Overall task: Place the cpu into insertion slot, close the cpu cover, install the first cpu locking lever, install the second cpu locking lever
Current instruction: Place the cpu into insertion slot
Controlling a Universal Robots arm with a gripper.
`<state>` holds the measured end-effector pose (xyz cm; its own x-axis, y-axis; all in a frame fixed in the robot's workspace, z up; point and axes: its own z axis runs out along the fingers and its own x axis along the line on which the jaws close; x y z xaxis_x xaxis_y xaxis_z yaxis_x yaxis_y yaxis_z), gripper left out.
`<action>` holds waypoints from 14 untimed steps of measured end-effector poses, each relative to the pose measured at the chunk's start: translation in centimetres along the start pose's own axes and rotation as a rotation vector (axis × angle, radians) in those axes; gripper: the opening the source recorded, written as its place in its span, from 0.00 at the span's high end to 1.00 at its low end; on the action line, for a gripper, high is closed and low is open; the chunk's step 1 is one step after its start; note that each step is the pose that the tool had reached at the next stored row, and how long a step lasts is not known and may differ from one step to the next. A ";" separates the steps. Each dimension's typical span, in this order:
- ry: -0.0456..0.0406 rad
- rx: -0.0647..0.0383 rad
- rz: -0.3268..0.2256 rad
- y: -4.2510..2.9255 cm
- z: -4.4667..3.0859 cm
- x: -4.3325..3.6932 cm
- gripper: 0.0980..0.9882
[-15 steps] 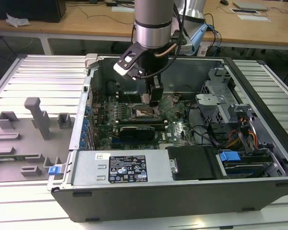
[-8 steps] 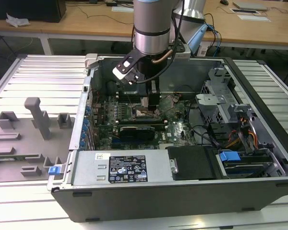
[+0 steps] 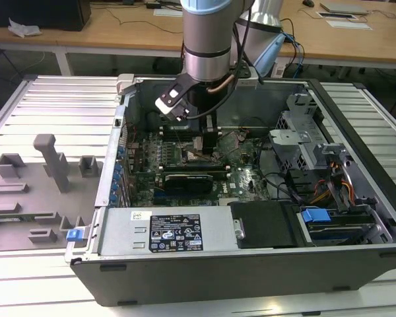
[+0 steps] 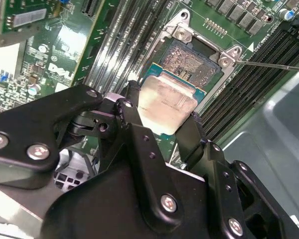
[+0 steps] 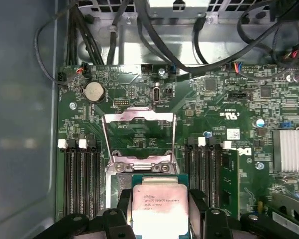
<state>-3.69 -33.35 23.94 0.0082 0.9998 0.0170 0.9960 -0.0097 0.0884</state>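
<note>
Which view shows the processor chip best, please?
The first wrist view: the chip faces the camera squarely. The second wrist view shows it at a slant, partly hidden; in the exterior view it is too small to tell.

The gripper (image 4: 163,112), clamping the cpu (image 4: 168,99), hangs just above the insertion slot (image 4: 192,62), whose contact field lies bare and unobstructed. Beyond the gripper the cpu cover (image 5: 138,119) lies flipped open, off the slot. Low memory slots (image 5: 79,174) flank the gripper on both sides. A thin locking lever (image 4: 274,65) juts out beside the slot. Farther ahead, cables (image 5: 84,40) crowd the case wall.
</note>
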 end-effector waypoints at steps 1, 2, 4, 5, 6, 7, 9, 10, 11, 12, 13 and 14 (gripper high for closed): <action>-0.0004 0.000 0.000 -0.05 0.09 0.07 0.50; -0.0009 0.000 0.000 -0.13 0.21 0.16 0.50; -0.0024 0.000 0.001 -0.34 0.45 0.33 0.50; -0.0030 0.000 0.002 -0.43 0.62 0.41 0.50; -0.0033 0.000 0.002 -0.48 0.74 0.45 0.50; -0.0036 0.000 0.003 -0.52 0.90 0.49 0.50; -0.0048 0.000 0.004 -0.56 1.15 0.62 0.50; -0.0053 0.000 0.004 -0.60 1.28 0.73 0.50; -0.0058 0.000 0.005 -0.63 1.38 0.82 0.50; -0.0062 0.000 0.005 -0.68 1.48 0.92 0.50; -0.0077 0.000 0.007 -0.83 1.65 1.04 0.50; -0.0083 0.000 0.008 -0.86 1.74 1.06 0.50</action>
<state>-4.39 -32.26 22.15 0.0167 0.9998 0.0095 0.9959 -0.0175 0.0883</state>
